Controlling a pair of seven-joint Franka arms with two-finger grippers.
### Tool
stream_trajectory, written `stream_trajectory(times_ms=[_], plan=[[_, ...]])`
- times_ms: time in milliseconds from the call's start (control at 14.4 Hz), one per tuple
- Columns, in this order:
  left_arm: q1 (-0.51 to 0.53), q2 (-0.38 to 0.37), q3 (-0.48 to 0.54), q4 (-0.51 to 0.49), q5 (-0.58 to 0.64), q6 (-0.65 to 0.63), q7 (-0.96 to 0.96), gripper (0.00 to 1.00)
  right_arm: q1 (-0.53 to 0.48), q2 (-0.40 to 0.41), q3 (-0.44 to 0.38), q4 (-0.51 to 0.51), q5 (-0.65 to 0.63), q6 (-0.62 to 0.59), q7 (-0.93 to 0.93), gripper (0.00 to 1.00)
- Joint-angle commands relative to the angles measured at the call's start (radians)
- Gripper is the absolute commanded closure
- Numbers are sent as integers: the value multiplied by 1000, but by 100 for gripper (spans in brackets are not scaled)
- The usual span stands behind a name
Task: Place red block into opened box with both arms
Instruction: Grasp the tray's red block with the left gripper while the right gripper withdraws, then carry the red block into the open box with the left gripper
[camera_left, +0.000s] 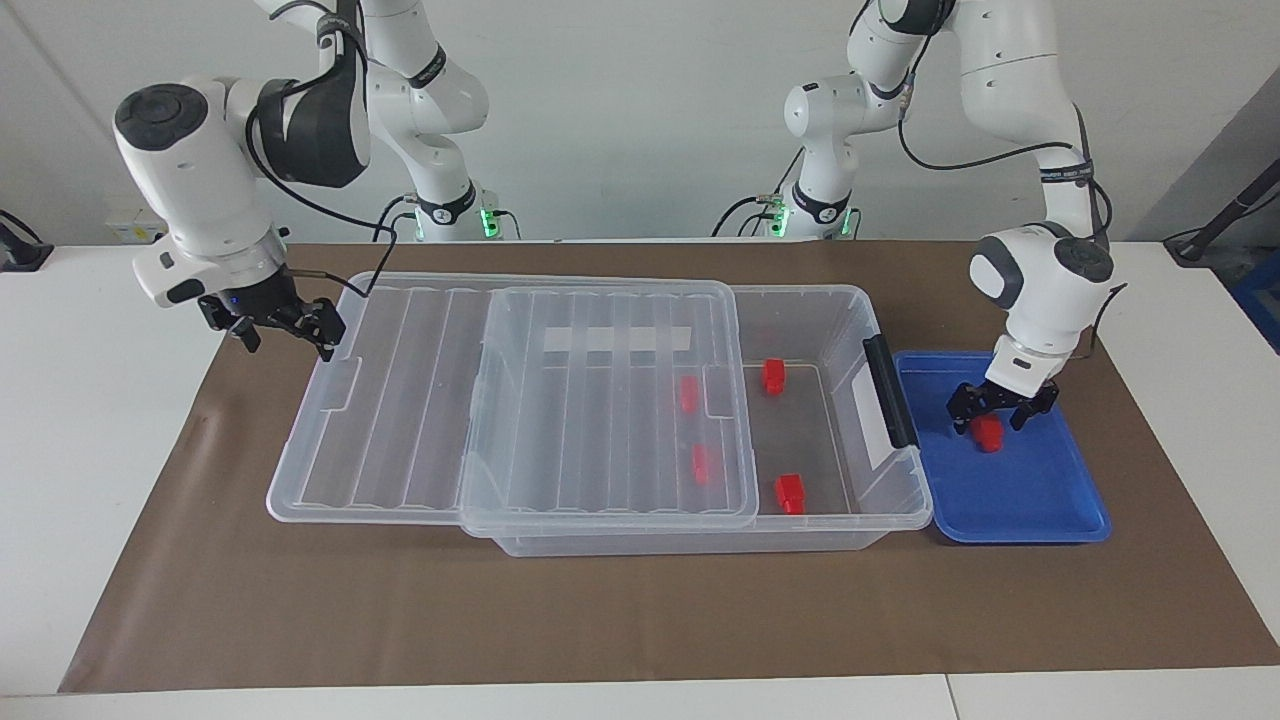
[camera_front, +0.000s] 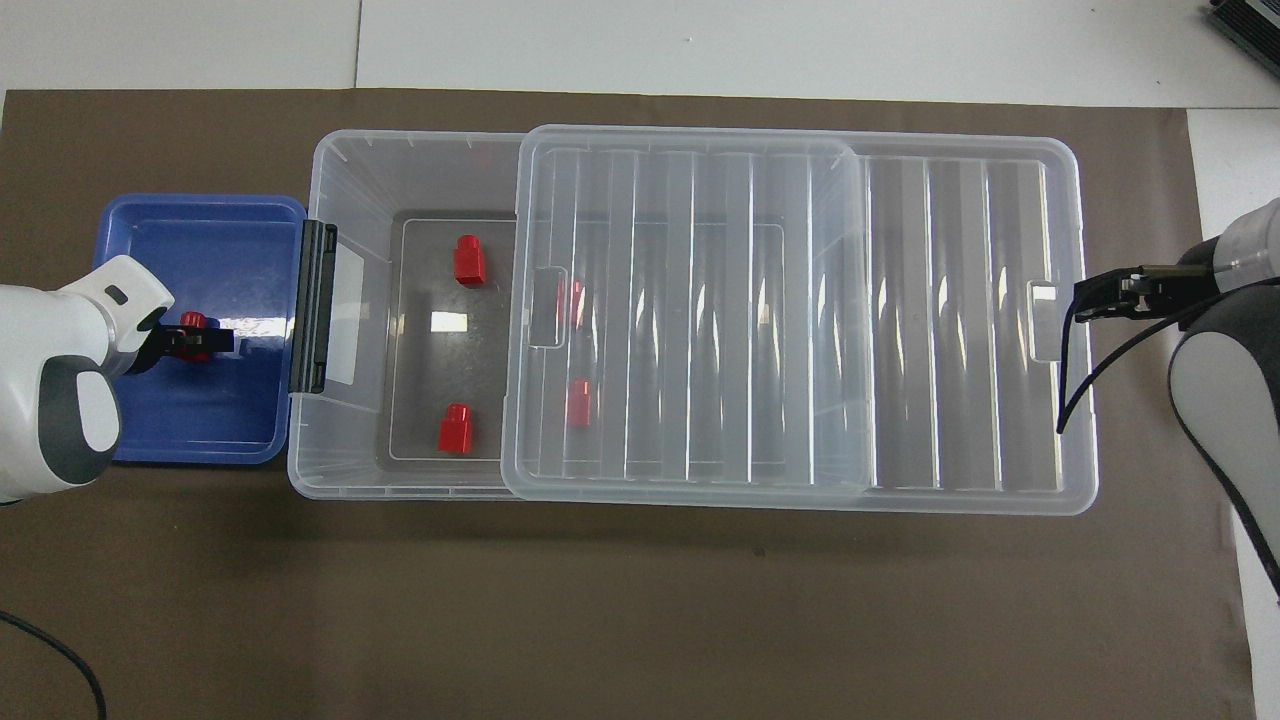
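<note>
One red block (camera_left: 988, 436) (camera_front: 192, 321) lies in a shallow blue tray (camera_left: 1040, 500) (camera_front: 220, 240). My left gripper (camera_left: 990, 420) (camera_front: 205, 340) is down in the tray, open, one finger on each side of this block. The clear box (camera_left: 850, 300) (camera_front: 350, 160) stands beside the tray. Its ribbed lid (camera_left: 600, 420) (camera_front: 700, 300) is slid toward the right arm's end, baring the part next to the tray. Several red blocks lie in the box, two in the open part (camera_left: 773, 375) (camera_left: 790, 492) and two under the lid. My right gripper (camera_left: 285, 335) (camera_front: 1100, 298) hangs over the lid's overhanging end.
The box's black clip handle (camera_left: 888, 390) (camera_front: 312, 305) faces the blue tray. A brown mat (camera_left: 640, 610) covers the table under everything. The lid juts well past the box at the right arm's end.
</note>
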Motion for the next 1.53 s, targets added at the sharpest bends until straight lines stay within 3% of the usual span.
stream_trajectory(times_ms=[0, 139, 278, 486, 764, 973, 1181, 1459], plan=[[-4, -11, 1, -37, -11, 49, 11, 47, -5, -80, 9, -1, 64, -48, -5, 0], [0, -13, 1, -37, -11, 44, 12, 99, -5, -108, 11, 37, 84, -122, 0, 0], [3, -13, 1, -34, -11, 37, 8, 100, -5, -92, 11, 115, 59, -215, 1, 0], [-6, -32, -2, 12, -13, -47, -113, 100, -6, -88, 9, 120, 43, -237, -5, 0], [-32, -69, -16, 311, -37, -504, -224, 100, -6, -90, 9, 116, 43, -248, -4, 0], [-57, -95, -16, 455, -99, -695, -314, 100, -6, -93, 9, 109, 46, -248, 0, 0], [-78, -143, -66, 500, -138, -727, -539, 100, -5, -95, 9, 109, 46, -252, -2, 0], [-119, -154, -180, 509, -137, -660, -831, 100, 21, -93, -3, 109, 46, -257, -5, 0]])
